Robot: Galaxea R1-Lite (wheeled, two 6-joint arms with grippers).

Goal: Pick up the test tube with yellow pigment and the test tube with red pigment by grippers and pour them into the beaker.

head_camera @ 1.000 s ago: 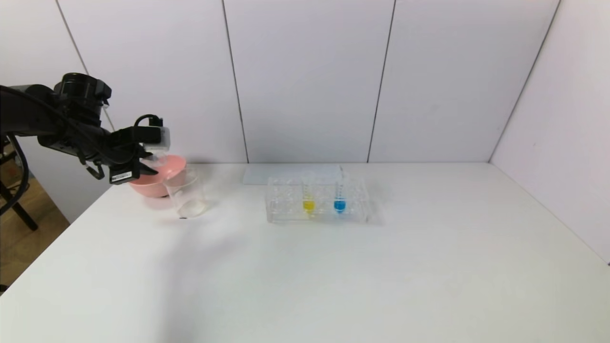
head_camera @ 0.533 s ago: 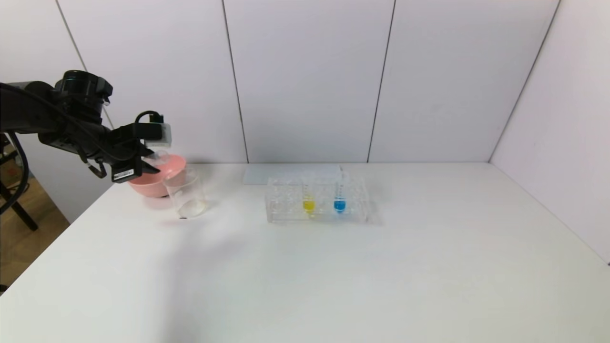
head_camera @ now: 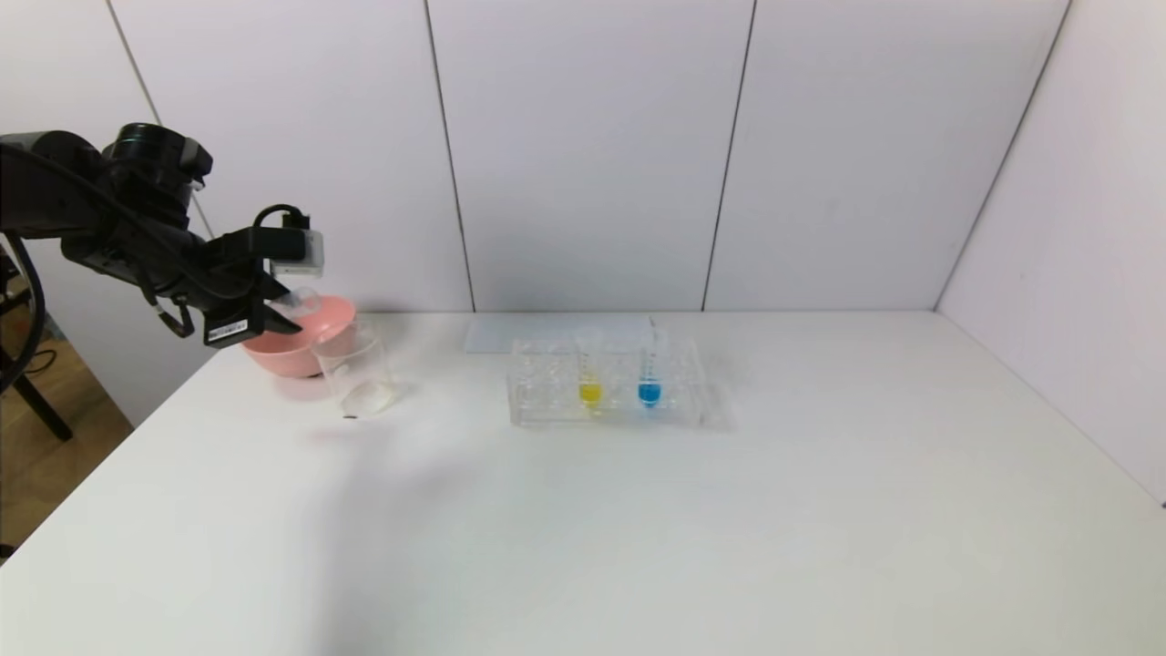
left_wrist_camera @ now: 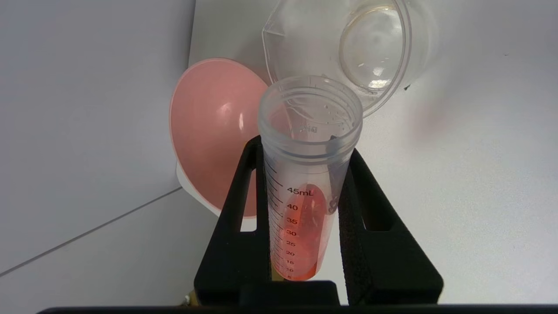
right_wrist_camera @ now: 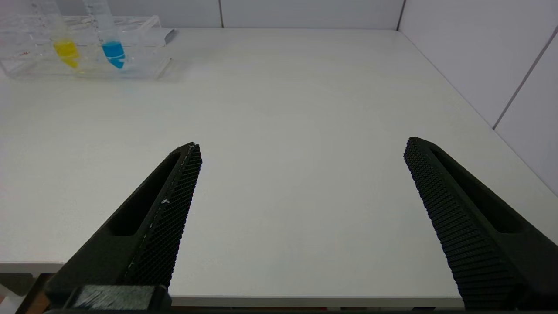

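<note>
My left gripper (head_camera: 276,308) hangs at the table's far left, above the pink bowl, shut on the test tube with red pigment (left_wrist_camera: 305,183). The tube lies tilted, and red liquid spreads along its lower wall, short of the open mouth. That mouth points toward the rim of the clear beaker (left_wrist_camera: 375,43), which stands on the table (head_camera: 355,369) with a clear bottom. The test tube with yellow pigment (head_camera: 590,387) stands upright in the clear rack (head_camera: 547,401). My right gripper (right_wrist_camera: 301,150) is open over the table's front edge, holding nothing, and is out of the head view.
A pink bowl (head_camera: 305,351) sits just behind the beaker, against the back wall. A blue-tipped tube (head_camera: 649,390) stands beside the yellow one in the rack. A flat pale sheet (head_camera: 519,330) lies behind the rack.
My left arm has lifted a little and drawn slightly left with the red tube. The beaker, the rack and its tubes have not moved.
</note>
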